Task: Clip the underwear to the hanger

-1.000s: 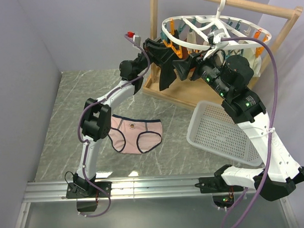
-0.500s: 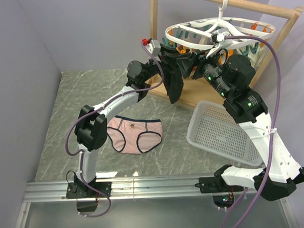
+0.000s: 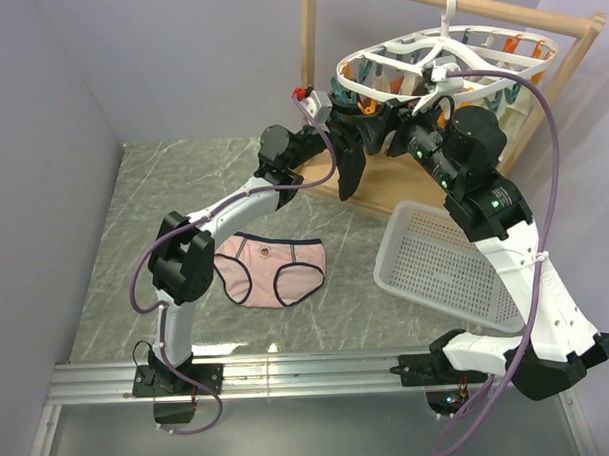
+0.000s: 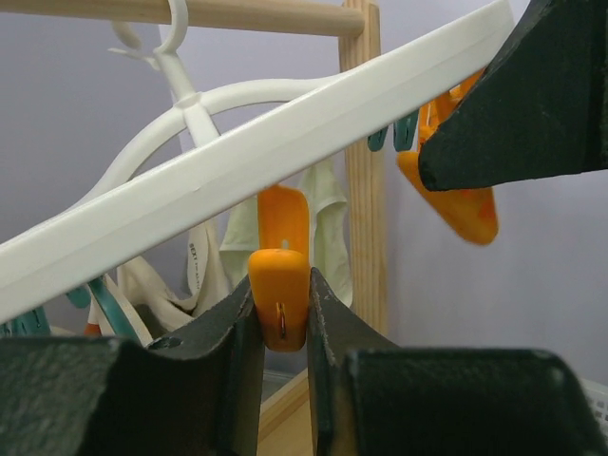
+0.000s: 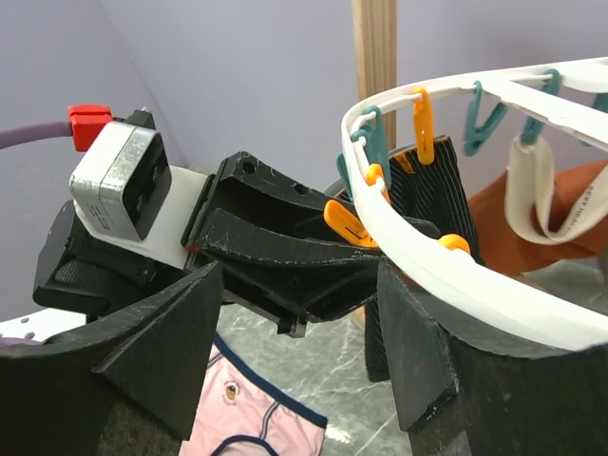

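The pink underwear [image 3: 271,269] lies flat on the marble table, also low in the right wrist view [image 5: 237,408]. The white oval hanger [image 3: 449,58] hangs from the wooden bar, its rim crossing the left wrist view [image 4: 237,161]. My left gripper [image 3: 352,111] is raised to the hanger's left rim and is shut on an orange peg [image 4: 280,294]. My right gripper [image 3: 383,127] is open just right of it, under the rim [image 5: 446,266], with the left gripper's fingers [image 5: 304,252] between its jaws. A black garment [image 3: 351,171] hangs below the left gripper.
The wooden rack frame [image 3: 309,78] stands at the back with its base on the table. A white mesh basket [image 3: 446,268] lies tilted under the right arm. Cream garments [image 4: 323,218] and an orange one [image 5: 560,218] hang from other pegs. Grey walls stand left and behind.
My left gripper has moved right, and the hanger's near rim and the black garment have swung right with it. The right arm and the underwear have stayed put.
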`<state>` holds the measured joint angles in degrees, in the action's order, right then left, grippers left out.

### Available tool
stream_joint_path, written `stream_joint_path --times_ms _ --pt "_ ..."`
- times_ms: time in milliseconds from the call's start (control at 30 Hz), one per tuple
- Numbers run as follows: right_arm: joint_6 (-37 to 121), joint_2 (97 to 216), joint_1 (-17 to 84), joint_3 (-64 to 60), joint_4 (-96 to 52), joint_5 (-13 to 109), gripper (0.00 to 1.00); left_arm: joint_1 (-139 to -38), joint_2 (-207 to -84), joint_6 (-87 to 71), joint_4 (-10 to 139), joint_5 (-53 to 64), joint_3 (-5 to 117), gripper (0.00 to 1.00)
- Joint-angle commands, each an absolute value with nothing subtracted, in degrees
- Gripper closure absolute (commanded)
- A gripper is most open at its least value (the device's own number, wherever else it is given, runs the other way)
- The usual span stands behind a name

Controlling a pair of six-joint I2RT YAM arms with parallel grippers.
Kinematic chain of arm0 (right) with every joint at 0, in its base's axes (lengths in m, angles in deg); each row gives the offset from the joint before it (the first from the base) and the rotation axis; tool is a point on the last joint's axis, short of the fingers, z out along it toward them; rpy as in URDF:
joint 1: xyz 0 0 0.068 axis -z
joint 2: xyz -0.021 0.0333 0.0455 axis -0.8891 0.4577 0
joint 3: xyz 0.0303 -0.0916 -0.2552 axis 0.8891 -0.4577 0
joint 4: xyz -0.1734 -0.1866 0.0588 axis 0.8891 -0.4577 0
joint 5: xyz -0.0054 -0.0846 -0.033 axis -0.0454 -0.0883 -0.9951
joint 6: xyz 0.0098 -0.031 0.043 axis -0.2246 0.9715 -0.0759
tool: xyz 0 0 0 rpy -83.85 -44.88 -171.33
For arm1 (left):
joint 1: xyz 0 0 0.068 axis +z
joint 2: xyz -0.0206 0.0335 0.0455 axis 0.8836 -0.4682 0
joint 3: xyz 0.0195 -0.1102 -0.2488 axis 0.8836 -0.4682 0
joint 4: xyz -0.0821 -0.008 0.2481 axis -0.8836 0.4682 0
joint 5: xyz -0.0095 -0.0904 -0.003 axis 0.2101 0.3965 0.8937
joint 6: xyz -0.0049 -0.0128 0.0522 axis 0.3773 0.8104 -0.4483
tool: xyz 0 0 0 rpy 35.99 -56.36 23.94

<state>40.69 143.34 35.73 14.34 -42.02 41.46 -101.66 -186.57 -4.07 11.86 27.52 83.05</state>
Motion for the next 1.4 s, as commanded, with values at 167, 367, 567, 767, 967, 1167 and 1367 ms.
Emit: stream_joint_path --times_ms 167,367,567,767,967,1167,1367 --pt "44.67 147.77 37.45 16.64 -37.99 38.63 0.25 -101.29 -185.43 -0.88 7.98 32.43 84.11 1.0" --pt "44.76 149.44 37.36 17.17 -35.97 36.25 0.24 -100.58 -185.79 2.19 5.35 35.68 84.11 1.0" --pt "45.2 151.11 37.36 17.44 -35.09 35.11 0.24 -99.88 -186.4 4.22 4.82 38.58 85.17 1.0" --pt "44.85 149.97 37.45 17.35 -34.56 33.88 0.28 -99.62 -187.37 6.68 4.38 38.58 86.75 1.0" --pt "42.84 146.47 38.24 16.3 -36.85 34.05 0.3 -98.74 -188.95 10.46 3.68 37.88 88.86 1.0" --pt "41.87 144.87 38.33 14.01 -37.46 33.71 0.31 -98.21 -189.57 12.84 2.88 38.23 90.09 1.0" --pt "40.64 144.43 38.33 12.43 -38.51 33.35 0.34 -98.21 -189.22 14.15 1.39 38.23 89.39 1.0"
